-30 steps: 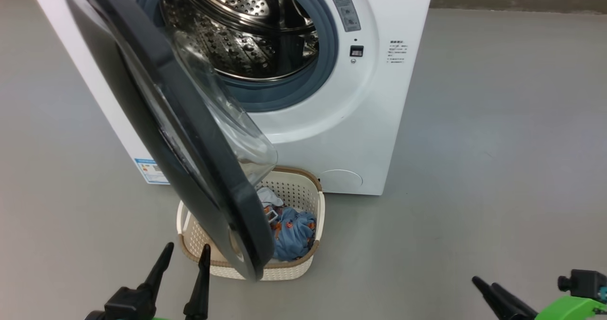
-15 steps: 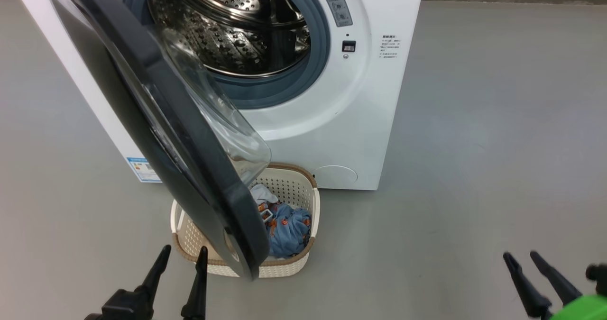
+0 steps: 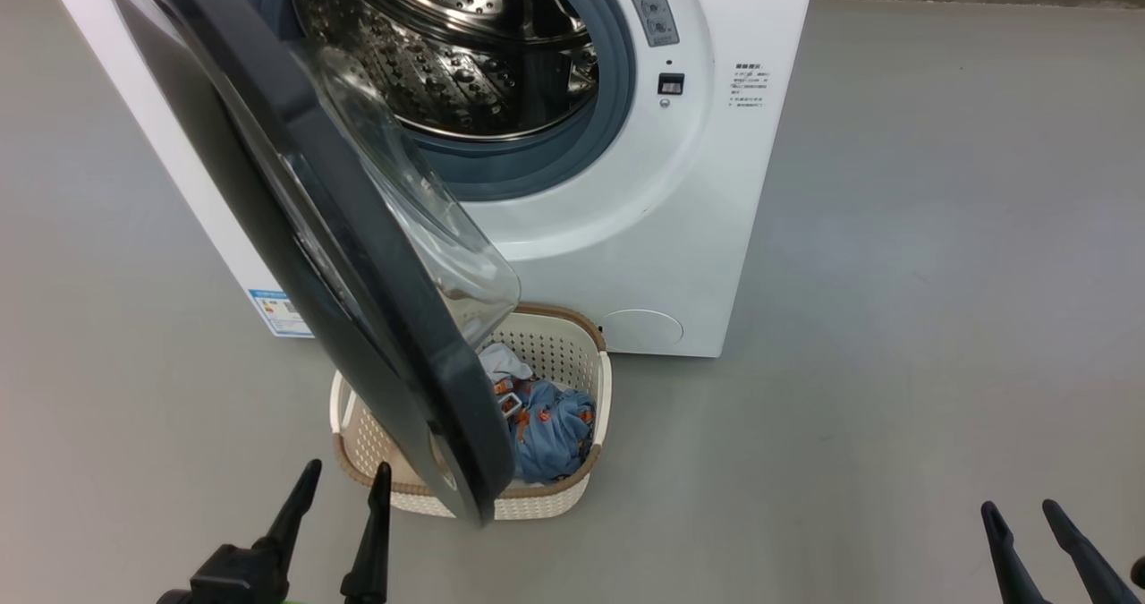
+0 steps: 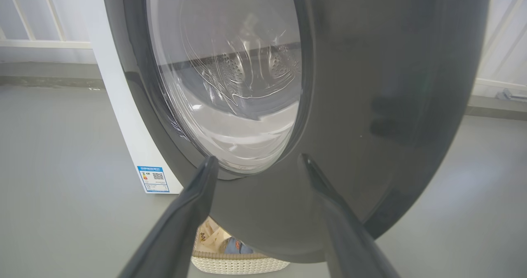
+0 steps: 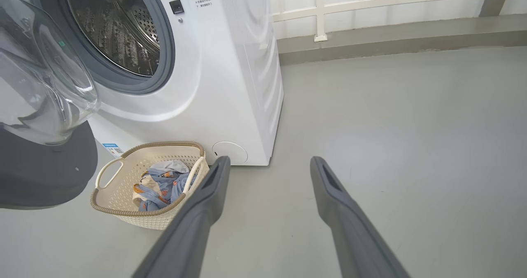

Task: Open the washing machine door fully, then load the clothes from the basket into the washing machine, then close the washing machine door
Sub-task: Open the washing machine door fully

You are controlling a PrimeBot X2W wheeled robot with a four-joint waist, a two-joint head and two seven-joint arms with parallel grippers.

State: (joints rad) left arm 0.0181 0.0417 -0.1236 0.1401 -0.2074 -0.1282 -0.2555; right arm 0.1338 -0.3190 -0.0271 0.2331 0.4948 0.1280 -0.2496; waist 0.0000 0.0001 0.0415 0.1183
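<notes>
In the head view, the door is seen half swung above the basket, so the opening step is judged unfinished. The left gripper, spread and empty, is held just before its glossy black rim. The right gripper, likewise spread, is kept well apart.

In the left wrist view, a bulging clear glass bowl is framed above the fingers; an outward push on the rim is called for.

In the right wrist view, soft blue printed clothes are seen in the perforated basket, just beside the white washer.

The half-open washing machine door juts over the left half of the basket, blocking it from above. Its right half and the drum mouth lie open from the right, over bare floor.
</notes>
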